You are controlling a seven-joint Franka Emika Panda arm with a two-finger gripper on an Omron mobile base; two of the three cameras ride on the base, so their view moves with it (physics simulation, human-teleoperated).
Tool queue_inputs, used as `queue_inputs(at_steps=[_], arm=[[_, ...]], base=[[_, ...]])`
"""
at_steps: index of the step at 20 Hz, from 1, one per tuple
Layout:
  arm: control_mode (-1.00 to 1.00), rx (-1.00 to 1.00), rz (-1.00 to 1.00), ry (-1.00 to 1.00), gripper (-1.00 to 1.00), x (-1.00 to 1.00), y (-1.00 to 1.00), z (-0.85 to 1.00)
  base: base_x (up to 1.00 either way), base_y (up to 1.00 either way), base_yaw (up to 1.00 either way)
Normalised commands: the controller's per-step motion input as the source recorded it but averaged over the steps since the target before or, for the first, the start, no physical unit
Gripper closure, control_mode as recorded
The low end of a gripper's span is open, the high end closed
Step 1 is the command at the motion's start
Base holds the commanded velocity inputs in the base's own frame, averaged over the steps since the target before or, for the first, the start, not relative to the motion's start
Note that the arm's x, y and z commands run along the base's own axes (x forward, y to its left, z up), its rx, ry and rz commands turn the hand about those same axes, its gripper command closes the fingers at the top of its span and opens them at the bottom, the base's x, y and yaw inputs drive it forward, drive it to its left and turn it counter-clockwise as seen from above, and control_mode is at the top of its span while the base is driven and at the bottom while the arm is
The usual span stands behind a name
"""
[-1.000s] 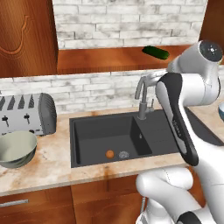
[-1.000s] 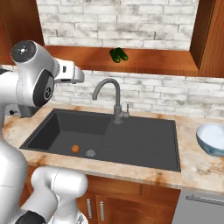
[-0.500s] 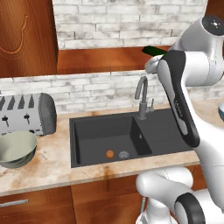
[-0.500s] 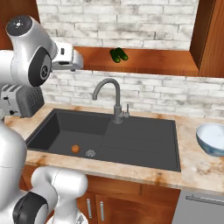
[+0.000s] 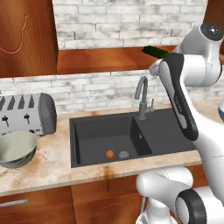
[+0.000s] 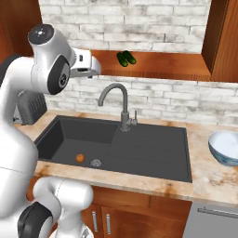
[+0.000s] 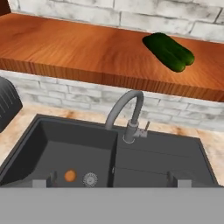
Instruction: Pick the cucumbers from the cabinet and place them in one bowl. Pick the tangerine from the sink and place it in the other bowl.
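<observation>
Two dark green cucumbers (image 7: 168, 51) lie side by side on the cabinet's open wooden shelf (image 7: 65, 48), also seen in the right base view as cucumbers (image 6: 126, 58) and in the left base view as cucumbers (image 5: 155, 51). My gripper (image 7: 112, 178) is open and empty, held at shelf height to the left of the cucumbers and short of them. The tangerine (image 5: 110, 154) rests on the sink (image 5: 100, 131) floor beside the drain. The grey-green bowl (image 5: 15, 148) stands on the counter left of the sink. On the right counter sits the pale blue bowl (image 6: 225, 148).
A curved grey tap (image 6: 118, 100) rises behind the basin, below the shelf edge. A silver toaster (image 5: 26, 113) stands at the back left by the grey-green bowl. Carved wooden doors (image 5: 26, 35) flank the shelf bay. A brick wall backs the counter.
The arm has lifted the hand from above the tap up to shelf level and a little toward the cucumbers. The jaws stay open. Nothing else has moved.
</observation>
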Motion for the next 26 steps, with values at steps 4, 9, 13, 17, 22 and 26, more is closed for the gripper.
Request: queue_inputs(at_steps=[4, 9, 13, 17, 22, 26], arm=[[-1.0, -0.05, 0.0, 0.06, -1.0, 0.03, 0.0, 0.66], [-1.0, -0.01, 0.0, 0.17, -1.0, 0.35, -0.04, 0.02], [-1.0, 0.0, 0.0, 0.1, -1.0, 0.43, -0.12, -0.02], [-1.0, 0.0, 0.0, -0.02, -1.0, 0.34, -0.07, -0.02], [-1.0, -0.02, 0.0, -0.19, -1.0, 0.29, 0.0, -0.22], [-1.0, -0.03, 0.0, -0.22, -1.0, 0.29, -0.05, -0.09]], base=[[0.0, 0.0, 0.0], [0.0, 0.0, 0.0], [0.0, 0.0, 0.0], [0.0, 0.0, 0.0], [0.0, 0.0, 0.0], [0.0, 0.0, 0.0]])
